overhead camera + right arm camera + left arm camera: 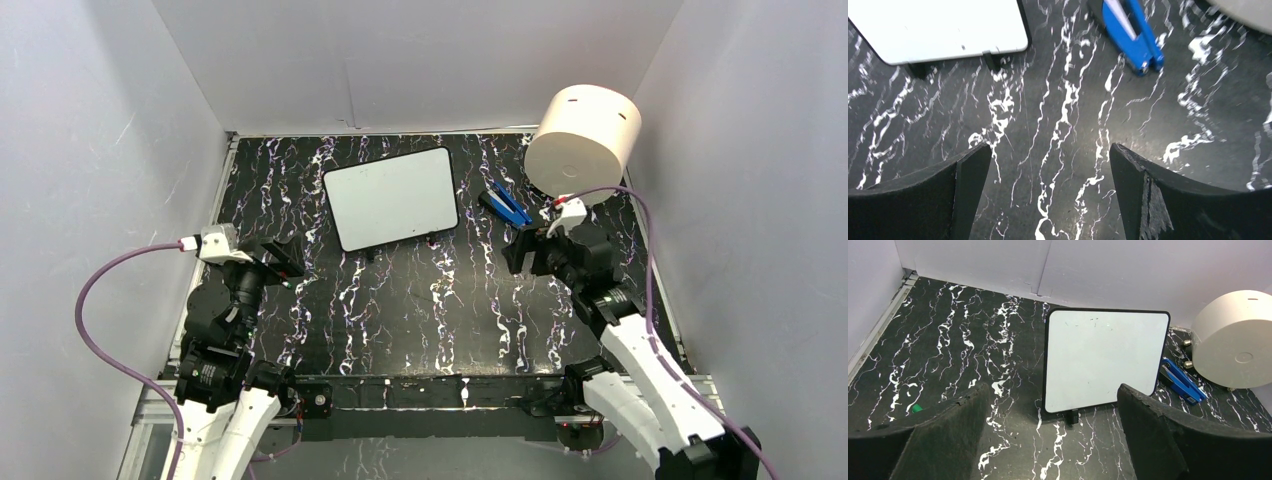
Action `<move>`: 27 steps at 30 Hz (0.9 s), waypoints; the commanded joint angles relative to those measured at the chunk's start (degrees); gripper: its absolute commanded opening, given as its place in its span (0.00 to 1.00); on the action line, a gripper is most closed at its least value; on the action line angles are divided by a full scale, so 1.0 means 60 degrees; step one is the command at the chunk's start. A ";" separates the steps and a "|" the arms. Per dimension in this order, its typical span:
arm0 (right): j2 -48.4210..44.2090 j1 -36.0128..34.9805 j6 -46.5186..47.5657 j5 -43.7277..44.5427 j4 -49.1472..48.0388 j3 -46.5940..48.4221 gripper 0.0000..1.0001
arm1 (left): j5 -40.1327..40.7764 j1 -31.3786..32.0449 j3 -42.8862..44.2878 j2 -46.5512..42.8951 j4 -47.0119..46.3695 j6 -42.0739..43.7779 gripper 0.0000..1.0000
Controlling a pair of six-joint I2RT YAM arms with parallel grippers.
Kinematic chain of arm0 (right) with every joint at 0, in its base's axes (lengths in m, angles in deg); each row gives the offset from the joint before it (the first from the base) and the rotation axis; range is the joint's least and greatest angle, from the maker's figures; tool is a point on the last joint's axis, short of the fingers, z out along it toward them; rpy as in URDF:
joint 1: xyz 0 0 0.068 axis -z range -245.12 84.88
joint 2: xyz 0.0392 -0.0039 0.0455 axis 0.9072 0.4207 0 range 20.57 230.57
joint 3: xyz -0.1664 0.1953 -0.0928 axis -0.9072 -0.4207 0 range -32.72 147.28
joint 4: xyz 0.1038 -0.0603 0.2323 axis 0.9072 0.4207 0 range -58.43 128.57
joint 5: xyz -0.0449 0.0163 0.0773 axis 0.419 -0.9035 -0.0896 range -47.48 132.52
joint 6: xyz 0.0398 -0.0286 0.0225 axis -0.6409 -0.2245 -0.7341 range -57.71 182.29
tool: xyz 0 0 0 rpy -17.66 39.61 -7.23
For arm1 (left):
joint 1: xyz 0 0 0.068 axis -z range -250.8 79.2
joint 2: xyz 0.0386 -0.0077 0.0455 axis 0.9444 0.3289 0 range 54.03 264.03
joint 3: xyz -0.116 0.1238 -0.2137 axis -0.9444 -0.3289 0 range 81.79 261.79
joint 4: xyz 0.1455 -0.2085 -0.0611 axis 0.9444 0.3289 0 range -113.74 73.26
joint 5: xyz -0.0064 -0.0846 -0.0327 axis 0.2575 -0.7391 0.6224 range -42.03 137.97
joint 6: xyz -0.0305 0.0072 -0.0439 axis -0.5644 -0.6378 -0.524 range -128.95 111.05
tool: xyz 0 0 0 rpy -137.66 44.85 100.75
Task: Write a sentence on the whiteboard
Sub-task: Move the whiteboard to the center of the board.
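Note:
The whiteboard point(392, 198) stands propped up at the middle back of the black marbled table, white with a thin black frame. No sentence shows on it; its face point(1103, 357) is blank apart from faint specks. My left gripper point(283, 257) hovers to the board's near left, open and empty, and in the left wrist view the left gripper point(1052, 390) frames the board's near edge. My right gripper point(525, 255) hangs to the board's near right. It is also open and empty point(1049, 147), with the board's corner point(938, 25) at the upper left of the right wrist view.
A blue and black tool point(507, 205) point(1133, 35) lies right of the board. A big cream cylinder point(583, 135) point(1235, 340) stands in the back right corner. A small green object point(917, 408) rests on the table at the left. Grey walls enclose three sides.

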 commanded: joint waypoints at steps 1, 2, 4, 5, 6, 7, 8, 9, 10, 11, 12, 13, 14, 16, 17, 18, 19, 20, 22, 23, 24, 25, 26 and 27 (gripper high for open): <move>0.0838 -0.0234 -0.0693 -0.0503 -0.1787 -0.0564 0.96 | -0.0077 -0.0067 0.0112 -0.0192 0.0068 0.0050 0.95; 0.1091 -0.0360 -0.0759 -0.0430 -0.2121 -0.0633 0.95 | -0.0074 -0.0071 0.0102 -0.0244 0.0064 0.0053 0.95; 0.1705 -0.0754 -0.0783 -0.0092 -0.2528 -0.0615 0.94 | -0.0135 -0.0066 0.0105 -0.0302 0.0076 0.0078 0.95; 0.2039 -0.0989 -0.0757 0.0127 -0.2689 -0.0561 0.94 | -0.0176 -0.0067 0.0096 -0.0320 0.0071 0.0082 0.95; 0.2373 -0.1234 -0.0737 0.0217 -0.2880 -0.0523 0.93 | -0.0196 -0.0062 0.0097 -0.0343 0.0070 0.0083 0.95; 0.2708 -0.1426 -0.0722 0.0601 -0.3103 -0.0492 0.92 | -0.0215 -0.0053 0.0097 -0.0351 0.0072 0.0081 0.95; 0.2997 -0.1639 -0.0722 0.0816 -0.3338 -0.0468 0.91 | -0.0239 -0.0052 0.0091 -0.0352 0.0072 0.0083 0.95; 0.3313 -0.1812 -0.0692 0.0982 -0.3649 -0.0463 0.90 | -0.0266 -0.0056 0.0083 -0.0345 0.0057 0.0103 0.95; 0.3631 -0.1991 -0.0634 0.1131 -0.3968 -0.0457 0.89 | -0.0282 -0.0045 0.0069 -0.0346 0.0061 0.0108 0.95; 0.3922 -0.2156 -0.0601 0.1287 -0.4277 -0.0442 0.88 | -0.0292 -0.0041 0.0080 -0.0351 0.0056 0.0124 0.95; 0.4247 -0.2283 -0.0553 0.1424 -0.4534 -0.0385 0.87 | -0.0300 -0.0034 0.0078 -0.0352 0.0068 0.0134 0.95; 0.4557 -0.2427 -0.0510 0.1560 -0.4731 -0.0272 0.85 | -0.0296 -0.0025 0.0080 -0.0341 0.0079 0.0152 0.95; 0.4905 -0.2588 -0.0468 0.1705 -0.4891 -0.0135 0.83 | -0.0292 -0.0012 0.0069 -0.0338 0.0077 0.0161 0.95; 0.5555 -0.2895 -0.0369 0.1987 -0.5172 0.0153 0.79 | -0.0279 -0.0008 0.0076 -0.0310 0.0078 0.0171 0.95; 0.5865 -0.3029 -0.0322 0.2152 -0.5309 0.0286 0.77 | -0.0284 0.0004 0.0072 -0.0288 0.0069 0.0171 0.95; 0.6138 -0.3166 -0.0295 0.2275 -0.5496 0.0414 0.75 | -0.0292 0.0000 0.0075 -0.0266 0.0069 0.0171 0.95; 0.6410 -0.3297 -0.0277 0.2439 -0.5640 0.0518 0.72 | -0.0306 -0.0002 0.0076 -0.0253 0.0072 0.0184 0.95; 0.6732 -0.3414 -0.0260 0.2644 -0.5766 0.0634 0.70 | -0.0306 -0.0006 0.0068 -0.0239 0.0074 0.0198 0.95; 0.7178 -0.3585 -0.0195 0.2991 -0.5956 0.0872 0.65 | -0.0346 0.0006 0.0080 -0.0214 0.0061 0.0211 0.95; 0.7390 -0.3650 -0.0173 0.3193 -0.6035 0.1000 0.63 | -0.0378 0.0004 0.0085 -0.0192 0.0060 0.0214 0.95; 0.7590 -0.3717 -0.0137 0.3339 -0.6096 0.1117 0.61 | -0.0386 -0.0005 0.0075 -0.0191 0.0059 0.0226 0.95; 0.7791 -0.3763 -0.0123 0.3471 -0.6118 0.1271 0.60 | -0.0394 0.0003 0.0070 -0.0165 0.0061 0.0229 0.95; 0.7952 -0.3813 -0.0098 0.3553 -0.6150 0.1402 0.59 | -0.0408 -0.0002 0.0073 -0.0162 0.0058 0.0220 0.95; 0.8140 -0.3865 -0.0051 0.3639 -0.6229 0.1506 0.58 | -0.0410 -0.0002 0.0068 -0.0162 0.0043 0.0232 0.95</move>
